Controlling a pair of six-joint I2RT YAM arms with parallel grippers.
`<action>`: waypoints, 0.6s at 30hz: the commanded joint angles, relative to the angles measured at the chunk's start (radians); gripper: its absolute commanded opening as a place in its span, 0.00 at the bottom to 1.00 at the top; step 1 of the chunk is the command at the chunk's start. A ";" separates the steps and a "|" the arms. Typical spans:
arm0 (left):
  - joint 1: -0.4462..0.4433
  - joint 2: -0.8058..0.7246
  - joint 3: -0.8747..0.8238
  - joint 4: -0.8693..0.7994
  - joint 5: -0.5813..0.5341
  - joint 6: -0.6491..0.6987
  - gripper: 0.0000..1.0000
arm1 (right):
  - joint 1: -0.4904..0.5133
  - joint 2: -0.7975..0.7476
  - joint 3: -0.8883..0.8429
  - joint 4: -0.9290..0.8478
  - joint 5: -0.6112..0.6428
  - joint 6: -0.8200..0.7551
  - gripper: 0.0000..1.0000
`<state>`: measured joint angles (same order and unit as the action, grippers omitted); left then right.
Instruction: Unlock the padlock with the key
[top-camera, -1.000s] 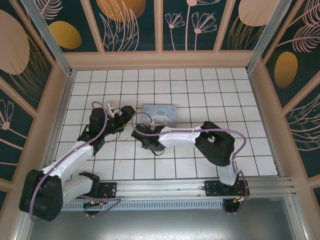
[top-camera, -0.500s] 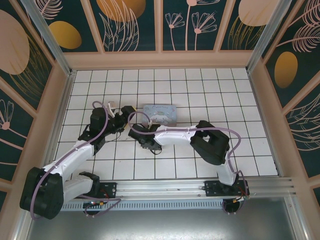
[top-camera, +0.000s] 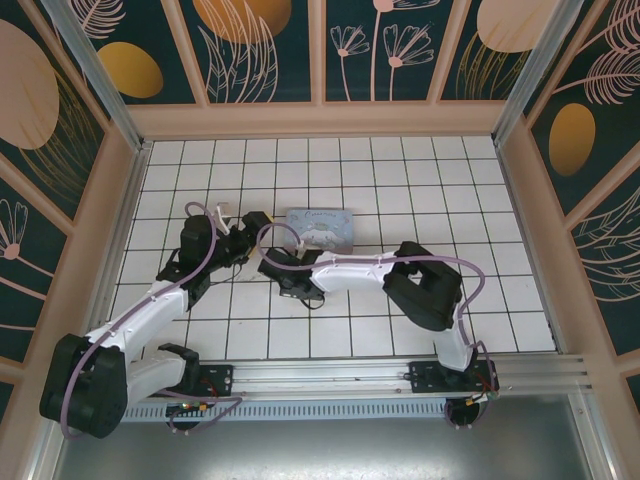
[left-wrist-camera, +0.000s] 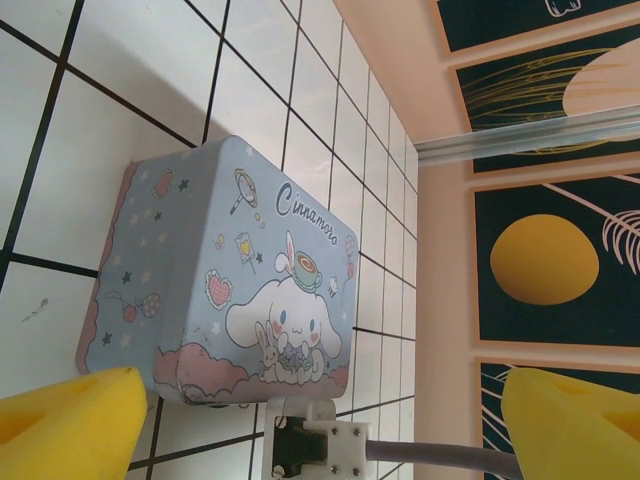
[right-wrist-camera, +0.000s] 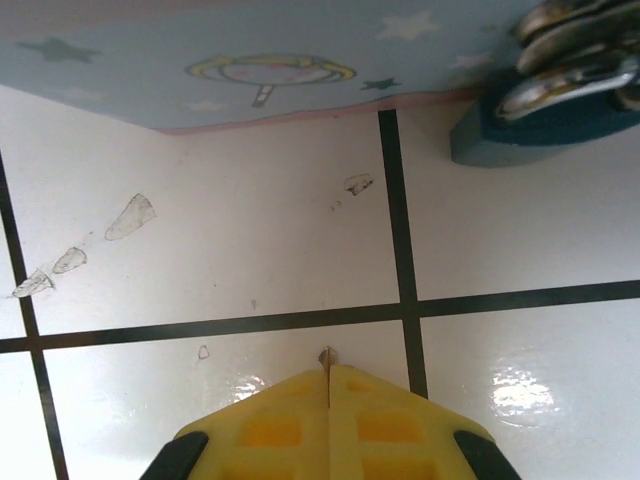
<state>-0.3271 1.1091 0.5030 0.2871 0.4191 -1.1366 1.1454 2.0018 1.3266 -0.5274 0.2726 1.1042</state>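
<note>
In the right wrist view, my right gripper has its yellow fingers pressed together low over the tiles. The thin metal tip of the key pokes out between them. Ahead and to the right lies the padlock, a teal body with a silver shackle, beside the edge of the pastel blue tin. My left gripper is open, its yellow fingertips wide apart, with the tin in front of it. From above, the right gripper sits just right of the left gripper.
The cartoon tin lies flat on the white tiled floor, just behind the right gripper and to the right of the left one. The right arm's cable connector crosses low in the left wrist view. Wooden walls ring the floor; open tiles lie at the back and right.
My right gripper's fingers have closed on the key. The right arm shifted slightly left towards the tin's near corner. The left arm has hardly moved.
</note>
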 joint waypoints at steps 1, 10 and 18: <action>0.007 0.003 -0.005 0.016 0.023 0.016 0.93 | 0.007 -0.003 -0.062 0.015 -0.059 -0.014 0.00; 0.008 0.001 0.006 -0.014 0.034 0.051 0.92 | 0.020 -0.152 -0.127 0.077 -0.027 -0.006 0.00; 0.008 0.009 0.011 -0.032 0.070 0.084 0.92 | 0.028 -0.232 -0.158 0.083 0.006 0.018 0.00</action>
<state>-0.3267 1.1133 0.5030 0.2653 0.4629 -1.0874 1.1671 1.8168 1.1923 -0.4484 0.2462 1.1061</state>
